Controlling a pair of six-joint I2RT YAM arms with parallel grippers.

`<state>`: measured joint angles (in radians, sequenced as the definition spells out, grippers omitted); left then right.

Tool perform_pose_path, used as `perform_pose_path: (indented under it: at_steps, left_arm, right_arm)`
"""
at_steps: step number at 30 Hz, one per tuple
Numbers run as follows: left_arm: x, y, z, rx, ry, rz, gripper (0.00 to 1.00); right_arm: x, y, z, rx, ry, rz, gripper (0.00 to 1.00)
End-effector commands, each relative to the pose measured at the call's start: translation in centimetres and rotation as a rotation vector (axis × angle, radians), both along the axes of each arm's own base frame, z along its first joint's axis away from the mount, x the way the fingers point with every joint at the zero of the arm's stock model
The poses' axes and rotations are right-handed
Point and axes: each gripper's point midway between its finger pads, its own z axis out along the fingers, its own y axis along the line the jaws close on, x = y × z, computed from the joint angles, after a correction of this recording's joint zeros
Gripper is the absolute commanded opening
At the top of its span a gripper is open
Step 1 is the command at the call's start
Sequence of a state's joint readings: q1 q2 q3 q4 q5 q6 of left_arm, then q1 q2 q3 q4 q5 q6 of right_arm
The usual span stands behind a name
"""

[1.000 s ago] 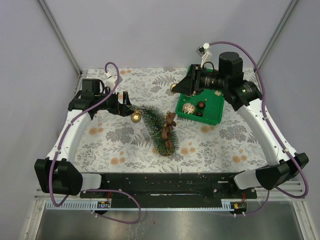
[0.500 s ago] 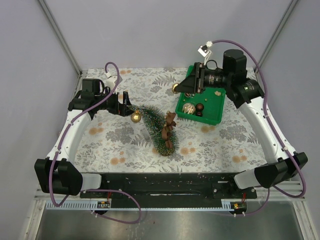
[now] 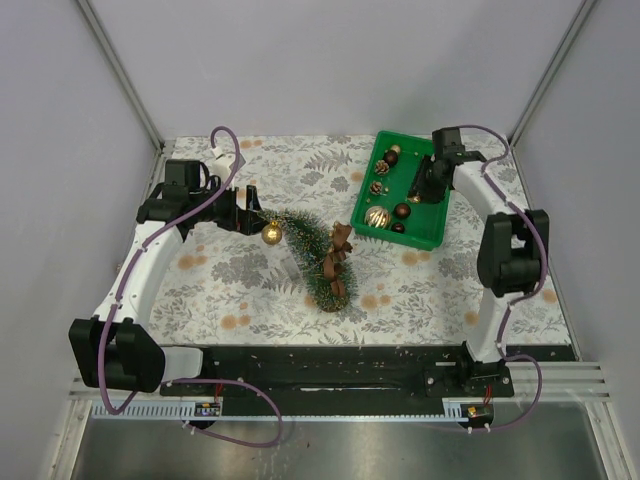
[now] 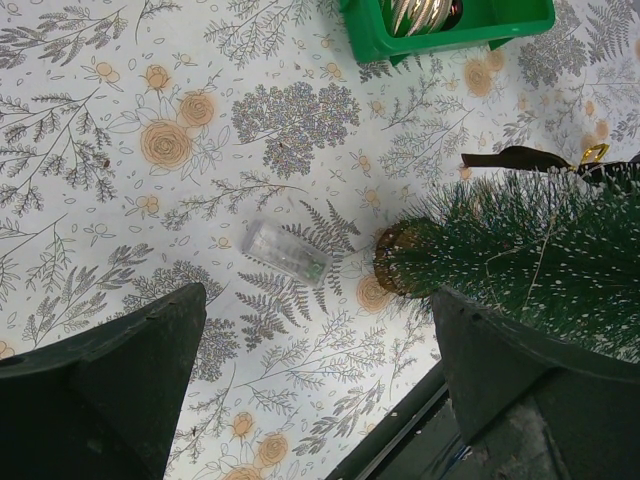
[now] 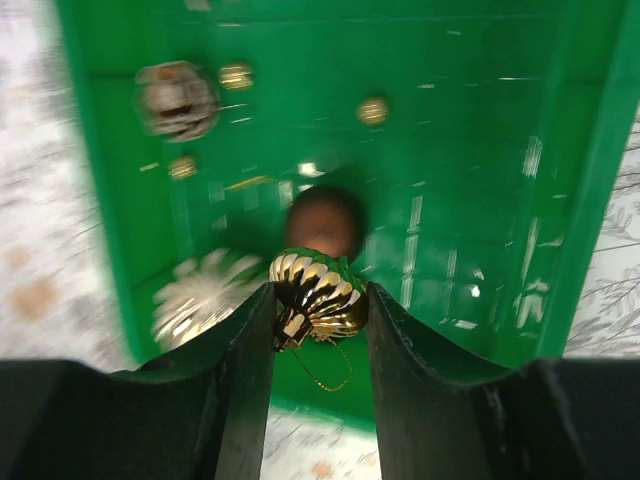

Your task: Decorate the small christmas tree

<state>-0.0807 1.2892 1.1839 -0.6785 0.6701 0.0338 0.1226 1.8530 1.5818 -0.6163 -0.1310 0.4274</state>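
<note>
On a floral-print table (image 3: 215, 285), the small tree (image 3: 315, 255) slants across the middle, its tip toward the left gripper (image 3: 250, 210) and its wooden base (image 4: 390, 270) toward the near edge. A gold ball (image 3: 271, 235) sits near the tip and a brown bow (image 3: 340, 250) lies against the branches. The left gripper's jaws stand wide apart, with the tree just beside one finger (image 4: 520, 390). Over the green bin (image 3: 425, 238) at the far right, the right gripper (image 5: 320, 295) pinches a ribbed gold bauble (image 5: 315, 300) between narrow jaws. More ornaments rest in the bin below.
</note>
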Motion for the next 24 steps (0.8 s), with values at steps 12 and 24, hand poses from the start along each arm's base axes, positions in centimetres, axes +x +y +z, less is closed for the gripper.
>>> perform_pose_path:
  at_steps: [12, 24]
  left_arm:
    - [0.1, 0.3, 1.3, 0.015, -0.093, -0.015, 0.99]
    - [0.4, 0.4, 1.1, 0.026, -0.090, -0.006, 0.99]
  right_arm:
    - [3.0, -6.9, -7.9, -0.376, 0.117, -0.212, 0.53]
    - [2.8, -7.6, -8.1, -0.397, 0.092, -0.251, 0.58]
